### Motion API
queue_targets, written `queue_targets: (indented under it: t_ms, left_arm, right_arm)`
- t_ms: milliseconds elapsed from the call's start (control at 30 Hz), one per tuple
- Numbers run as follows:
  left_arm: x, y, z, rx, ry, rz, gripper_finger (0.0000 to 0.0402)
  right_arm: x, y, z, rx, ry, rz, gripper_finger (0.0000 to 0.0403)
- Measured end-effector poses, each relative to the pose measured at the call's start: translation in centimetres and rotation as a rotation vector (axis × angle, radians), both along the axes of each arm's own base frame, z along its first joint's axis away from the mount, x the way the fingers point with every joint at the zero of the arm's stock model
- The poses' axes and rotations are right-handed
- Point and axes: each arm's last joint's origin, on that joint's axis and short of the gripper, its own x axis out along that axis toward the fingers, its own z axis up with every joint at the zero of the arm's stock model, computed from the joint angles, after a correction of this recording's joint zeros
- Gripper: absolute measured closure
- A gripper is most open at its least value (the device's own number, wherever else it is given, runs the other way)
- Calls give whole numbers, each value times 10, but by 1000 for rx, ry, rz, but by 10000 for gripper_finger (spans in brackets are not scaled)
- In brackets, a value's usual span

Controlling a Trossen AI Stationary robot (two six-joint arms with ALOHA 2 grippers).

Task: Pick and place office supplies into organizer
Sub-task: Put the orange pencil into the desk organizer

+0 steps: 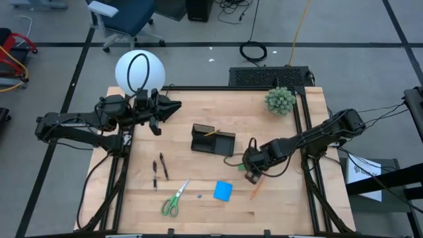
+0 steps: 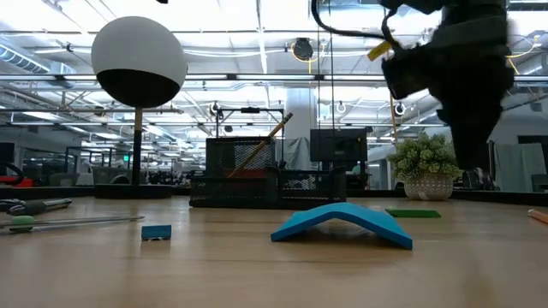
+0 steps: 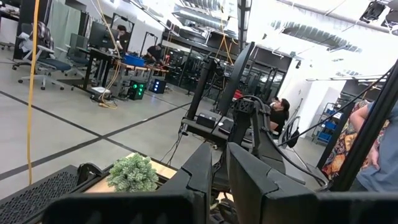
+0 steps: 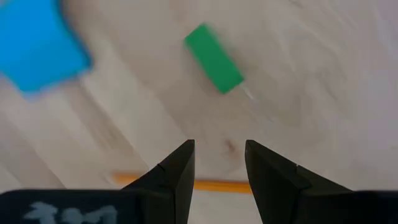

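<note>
The black organizer [image 1: 213,140] stands mid-table with one orange pencil [image 1: 210,132] leaning in it. Two dark pens [image 1: 158,170], the green-handled scissors [image 1: 174,199] and the blue pad [image 1: 223,191] lie nearer the front edge. My right gripper [image 4: 219,155] points down, open, above the wood. The green eraser [image 4: 213,58] lies just ahead of its fingers, and a second pencil [image 4: 211,185] lies on the table below and behind them. My left gripper [image 1: 173,106] is shut and holds nothing, high over the table's far left beside the lamp.
A white ball lamp [image 1: 139,71] stands at the far left corner and a green spiky plant ball [image 1: 280,100] at the far right. A tiny blue piece [image 1: 199,196] lies between the scissors and the pad. Bare wood shows around the eraser.
</note>
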Motion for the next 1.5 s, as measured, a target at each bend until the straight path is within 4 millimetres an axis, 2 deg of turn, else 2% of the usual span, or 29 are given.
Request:
queue_targets:
  t_ms: [200,400,500,800,933,1100,1333,1500]
  left_arm:
    - [0,0,0,0,0,0,355]
    - [0,0,0,0,0,0,355]
    - [0,0,0,0,0,0,355]
    - [0,0,0,0,0,0,355]
    - [0,0,0,0,0,0,355]
    - [0,0,0,0,0,1,355]
    - [0,0,0,0,0,0,355]
    - [0,0,0,0,0,0,355]
  right_arm:
    - [2,-2,0,57,7,-487,273]
    - [-4,5,-7,78,16,-808,273]
    - [-9,10,-12,82,27,-911,273]
    - [-28,26,-25,102,127,-1072,273]
    - [-33,27,-26,82,158,-1075,273]
    - [-38,24,-26,43,212,-1081,273]
    - [-35,16,-26,51,214,-1142,273]
    - [-34,12,-33,84,210,-1170,273]
